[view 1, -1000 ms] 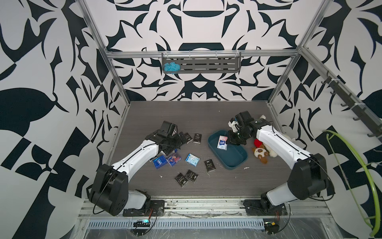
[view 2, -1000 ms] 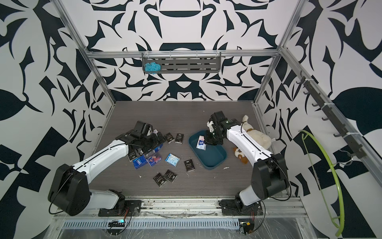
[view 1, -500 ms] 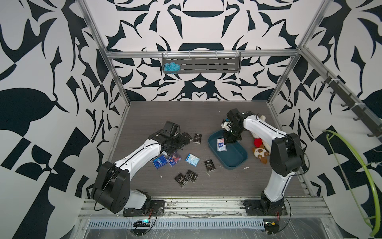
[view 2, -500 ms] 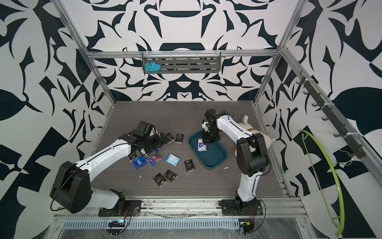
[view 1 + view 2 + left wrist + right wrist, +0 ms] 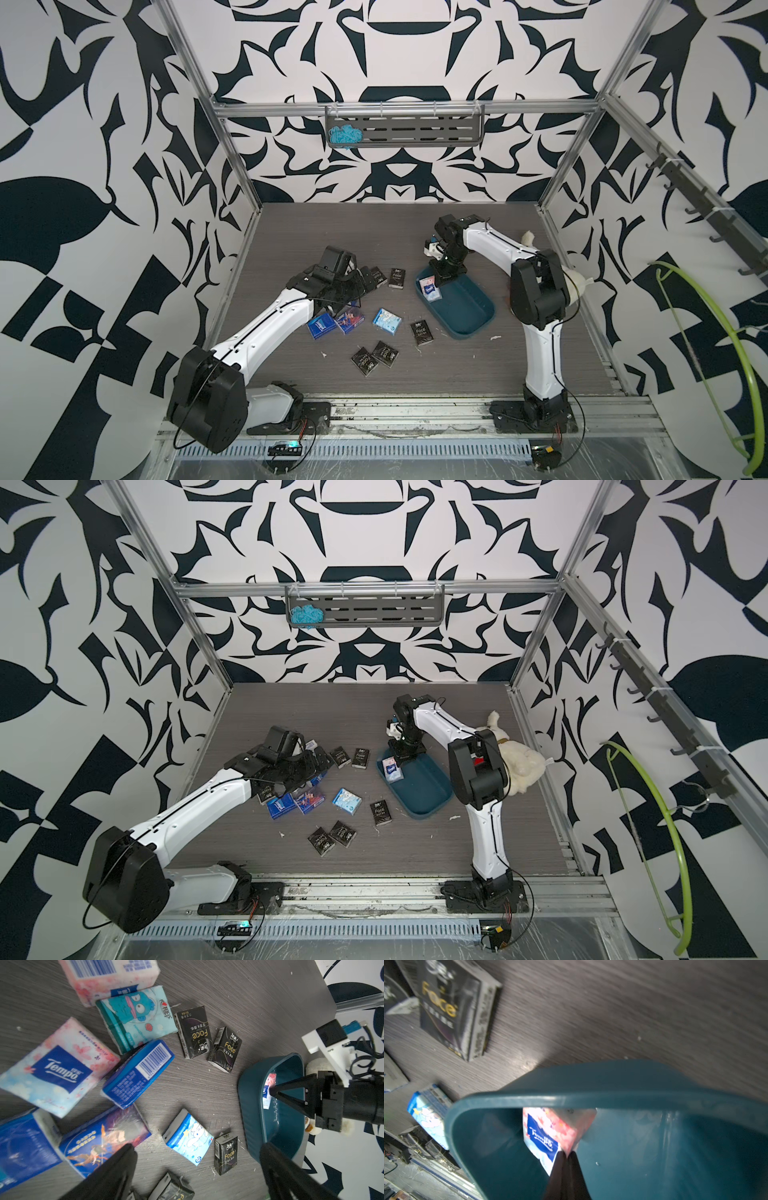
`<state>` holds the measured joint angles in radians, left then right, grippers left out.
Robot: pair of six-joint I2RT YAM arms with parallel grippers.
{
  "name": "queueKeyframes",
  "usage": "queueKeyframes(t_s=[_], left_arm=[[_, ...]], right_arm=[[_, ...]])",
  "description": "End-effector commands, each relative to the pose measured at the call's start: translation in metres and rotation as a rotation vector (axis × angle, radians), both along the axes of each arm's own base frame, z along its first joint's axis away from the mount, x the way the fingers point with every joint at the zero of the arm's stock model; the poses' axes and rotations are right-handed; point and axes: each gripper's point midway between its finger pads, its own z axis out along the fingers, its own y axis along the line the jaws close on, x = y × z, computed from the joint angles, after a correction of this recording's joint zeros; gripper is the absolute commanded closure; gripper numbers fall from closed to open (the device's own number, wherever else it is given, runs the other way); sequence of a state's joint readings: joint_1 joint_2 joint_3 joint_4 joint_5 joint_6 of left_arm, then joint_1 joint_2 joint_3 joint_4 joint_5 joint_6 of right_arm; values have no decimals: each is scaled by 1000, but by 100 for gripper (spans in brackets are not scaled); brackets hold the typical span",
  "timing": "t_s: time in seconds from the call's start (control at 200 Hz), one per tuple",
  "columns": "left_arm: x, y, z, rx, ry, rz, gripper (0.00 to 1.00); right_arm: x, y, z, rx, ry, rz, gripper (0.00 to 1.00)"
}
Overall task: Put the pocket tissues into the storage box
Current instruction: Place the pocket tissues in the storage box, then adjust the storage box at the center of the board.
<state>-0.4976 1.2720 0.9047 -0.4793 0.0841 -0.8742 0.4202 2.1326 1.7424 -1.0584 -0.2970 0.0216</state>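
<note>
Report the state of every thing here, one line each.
storage box, upright on the table, holding one packet.
Tempo packet, inside the box, leaning against its wall.
right pincer, shut, tips at that packet's corner.
left pincer, open above the loose packets.
black Face packets, lying on the table, outside the box.

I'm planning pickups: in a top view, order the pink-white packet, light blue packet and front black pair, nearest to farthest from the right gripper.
1. pink-white packet, in the storage box, at the right gripper.
2. light blue packet, on the table left of the box.
3. front black pair, toward the robot's base.
</note>
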Motion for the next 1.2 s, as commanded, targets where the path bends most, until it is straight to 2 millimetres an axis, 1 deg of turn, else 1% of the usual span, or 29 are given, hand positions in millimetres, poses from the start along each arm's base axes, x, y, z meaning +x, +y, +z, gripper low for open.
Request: queueKeyframes(t_s=[0.0, 0.08, 0.14, 0.245, 0.335, 0.39, 0.425, 0.505, 0.57, 0.635, 0.72, 0.875, 0.97, 1.04, 1.085, 1.16, 1.195], left_arm=[[-9, 9, -4, 34, 10, 3, 1], [-9, 9, -6, 35, 16, 5, 1], [-10, 9, -7, 35, 20, 8, 1], [-10, 9, -9, 32, 20, 13, 1], [-9, 10, -8, 32, 18, 17, 1], [-8, 9, -7, 31, 14, 18, 1], [-8, 9, -7, 31, 11, 19, 1], [-8, 10, -6, 32, 8, 19, 1], [-8, 10, -5, 31, 4, 21, 1], [-10, 11, -6, 32, 8, 20, 1], [-12, 12, -6, 34, 11, 20, 1], [-18, 18, -7, 38, 13, 37, 1], [-22, 22, -7, 38, 5, 51, 1], [-25, 26, -6, 43, 1, 60, 1], [-27, 28, -6, 45, -1, 66, 1], [-30, 31, -5, 47, -5, 74, 1], [-31, 32, -5, 46, -8, 76, 1]], right_arm=[[11, 14, 20, 52, -59, 12, 100], [16, 17, 26, 68, -85, 4, 88], [19, 12, 32, 47, -118, -1, 78], [19, -1, 49, 7, -198, -5, 65], [16, -19, 64, -49, -273, -29, 60], [15, -34, 72, -97, -323, -56, 59], [14, -44, 75, -132, -350, -76, 55], [9, -64, 72, -194, -388, -109, 45], [4, -75, 64, -208, -369, -136, 41], [2, -80, 57, -208, -347, -154, 41], [1, -78, 49, -200, -337, -154, 41], [7, -79, 31, -211, -332, -170, 41], [11, -78, 20, -212, -325, -175, 43], [14, -78, 14, -213, -322, -189, 49], [16, -80, 12, -217, -322, -205, 54], [17, -83, 11, -212, -324, -235, 69], [16, -83, 10, -210, -323, -243, 73]])
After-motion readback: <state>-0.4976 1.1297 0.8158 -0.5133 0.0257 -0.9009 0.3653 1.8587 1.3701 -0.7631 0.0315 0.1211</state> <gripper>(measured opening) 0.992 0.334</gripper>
